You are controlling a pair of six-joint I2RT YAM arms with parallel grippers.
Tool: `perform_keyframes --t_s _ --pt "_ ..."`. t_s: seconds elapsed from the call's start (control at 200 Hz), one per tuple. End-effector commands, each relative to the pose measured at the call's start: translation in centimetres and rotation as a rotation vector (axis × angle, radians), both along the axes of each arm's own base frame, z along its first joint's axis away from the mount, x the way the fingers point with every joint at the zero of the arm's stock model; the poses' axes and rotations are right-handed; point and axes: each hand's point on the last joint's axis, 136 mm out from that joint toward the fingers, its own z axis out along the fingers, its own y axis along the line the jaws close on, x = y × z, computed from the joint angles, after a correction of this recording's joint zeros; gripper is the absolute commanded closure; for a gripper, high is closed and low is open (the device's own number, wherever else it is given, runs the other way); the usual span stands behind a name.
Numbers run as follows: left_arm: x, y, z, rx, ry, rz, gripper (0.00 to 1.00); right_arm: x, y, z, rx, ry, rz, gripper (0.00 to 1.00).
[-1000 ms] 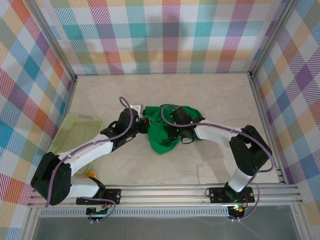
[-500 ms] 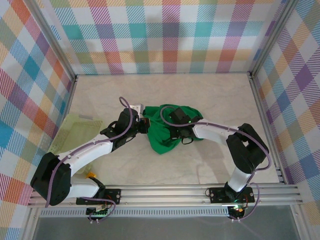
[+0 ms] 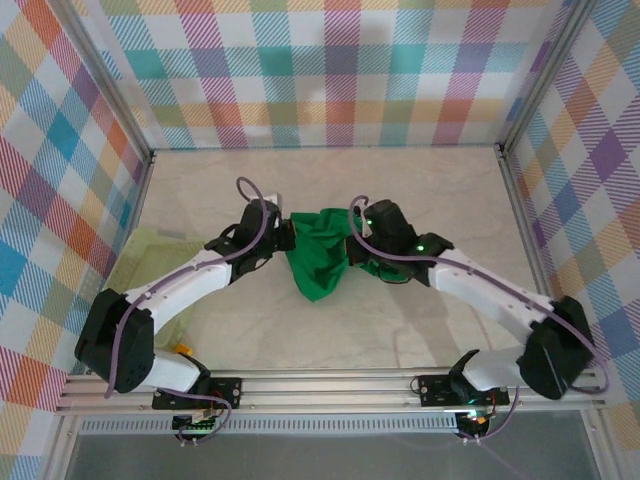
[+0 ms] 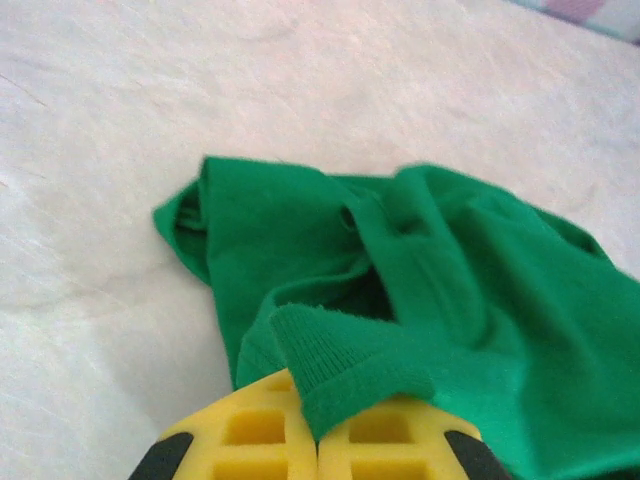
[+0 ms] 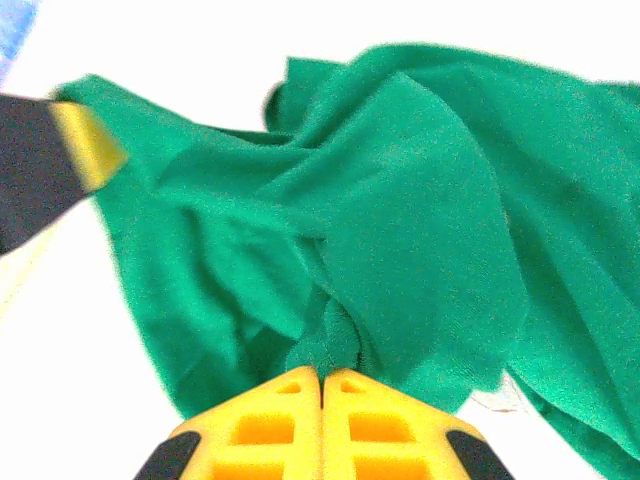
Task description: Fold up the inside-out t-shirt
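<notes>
One crumpled green t-shirt (image 3: 318, 262) stretches between the left claw (image 4: 318, 440), pinching a ribbed edge, and the right claw (image 5: 322, 385), pinching a fold.

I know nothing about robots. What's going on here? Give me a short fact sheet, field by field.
Garment: green t-shirt, crumpled, middle of the table
Left pincer: shut on a ribbed edge of the t-shirt
Right pincer: shut on a bunched fold of it
Nearby: pale mesh basket at the table's left side
Folding: not yet done
</notes>
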Motion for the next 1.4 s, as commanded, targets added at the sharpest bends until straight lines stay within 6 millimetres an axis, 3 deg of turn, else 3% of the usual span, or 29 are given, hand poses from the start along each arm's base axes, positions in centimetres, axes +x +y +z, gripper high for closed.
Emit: perform_keyframes --t_s 0.0,0.095,0.18,0.255,0.3,0.395,0.52,0.61,0.695,0.81,0.91,1.06,1.23,1.395 --pt "1.9 2.6 1.6 0.003 0.0 0.114 1.0 -1.8 -0.3 5.6 0.101 -0.141 0.092 1.0" --pt "2.8 4.7 2.5 -0.045 0.007 0.179 1.0 -2.3 -2.8 9.5 0.155 -0.246 0.049 1.0" --pt "2.7 5.0 3.8 -0.105 -0.036 0.17 1.0 -1.4 -5.3 9.3 0.144 -0.235 -0.031 1.0" --pt "2.3 4.1 4.5 -0.152 -0.066 0.119 1.0 -0.3 -6.7 6.8 0.13 -0.175 -0.085 1.0" --pt "2.2 3.2 4.0 -0.17 -0.042 0.077 1.0 0.5 -7.1 4.9 0.138 -0.122 -0.113 1.0" --pt "2.0 0.5 0.9 -0.159 0.071 -0.021 1.0 2.1 -7.0 0.9 0.15 -0.003 -0.142 1.0" --pt "1.1 -1.9 -3.3 -0.064 0.193 -0.092 1.0 4.6 -6.9 -2.6 0.114 0.09 -0.182 1.0" --pt "1.1 -1.5 -5.9 -0.001 0.267 -0.057 1.0 7.1 -7.8 -4.7 0.071 0.151 -0.242 1.0" --pt "1.4 -1.3 -6.7 0.019 0.289 -0.04 1.0 9.2 -9.1 -6.5 -0.018 0.179 -0.308 1.0" --pt "1.6 -1.2 -6.7 0.019 0.286 -0.023 1.0 10.5 -10.1 -7.2 -0.1 0.188 -0.344 0.8" --pt "1.9 -0.9 -6.3 0.021 0.274 -0.005 1.0 9.7 -8.9 -5.2 -0.049 0.141 -0.269 0.64" --pt "2.1 -0.4 -6.1 0.033 0.261 0.023 1.0 6.0 -6.8 -3.0 -0.014 0.126 -0.131 0.57" --pt "2.4 -0.2 -6.3 0.035 0.258 0.045 1.0 2.0 -4.2 -4.7 0.025 0.224 -0.036 0.64" --pt "2.7 -0.3 -6.0 0.029 0.255 0.045 1.0 1.5 -2.0 -6.9 0.072 0.291 -0.016 0.71"
